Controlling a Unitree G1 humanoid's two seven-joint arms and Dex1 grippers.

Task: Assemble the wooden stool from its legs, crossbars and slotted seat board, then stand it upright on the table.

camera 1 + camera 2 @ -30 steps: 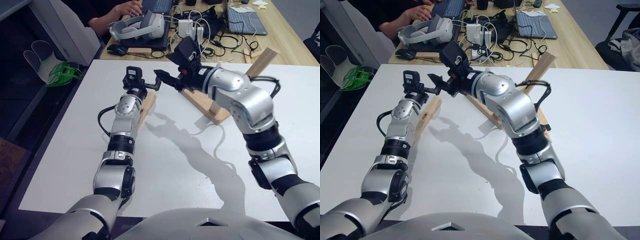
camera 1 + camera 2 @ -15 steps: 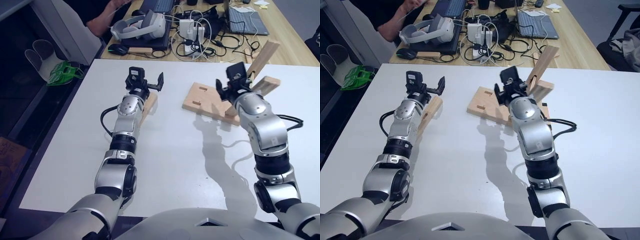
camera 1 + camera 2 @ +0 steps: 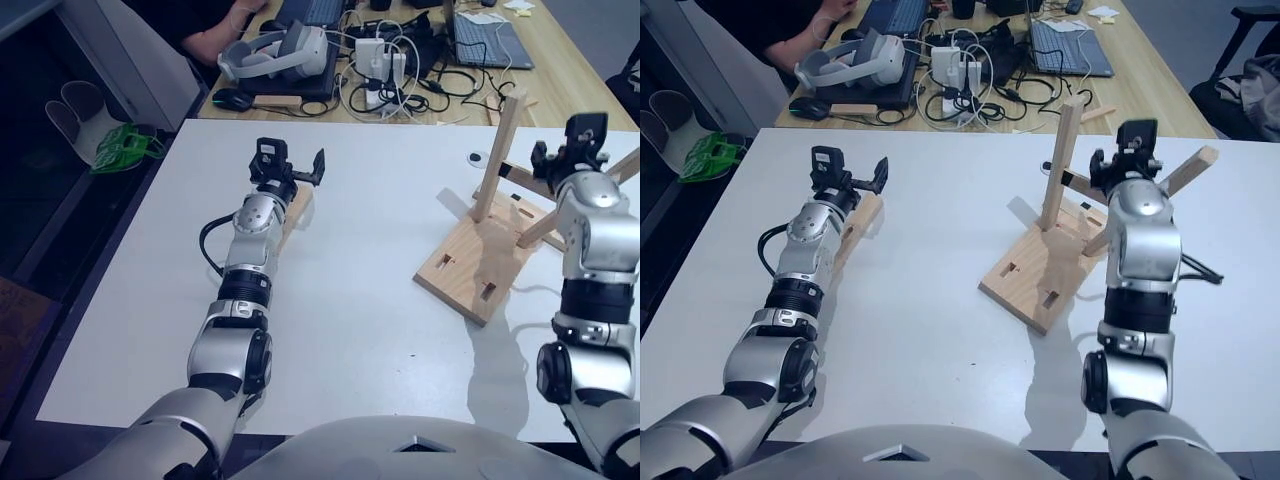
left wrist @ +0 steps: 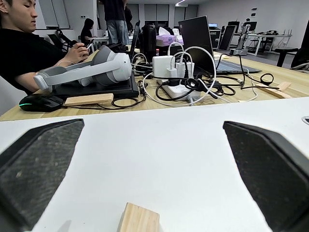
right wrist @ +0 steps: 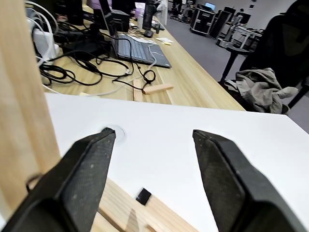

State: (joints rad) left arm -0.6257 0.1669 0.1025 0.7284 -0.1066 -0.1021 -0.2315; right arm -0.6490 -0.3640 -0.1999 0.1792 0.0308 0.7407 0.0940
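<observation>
Left eye view — stool (image 3: 470,270) at table's (image 3: 360,330) right, seat board down, legs up | right gripper (image 5: 154,137) part open, empty — just beside a leg (image 3: 495,155) | left gripper (image 4: 152,128) wide open, empty, above loose bar (image 4: 139,220), well apart from stool

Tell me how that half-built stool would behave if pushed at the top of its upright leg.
Likely stiff: seat board and upright leg look like solid wood. It may slide on the smooth white table, yet a push that high could tip it.
</observation>
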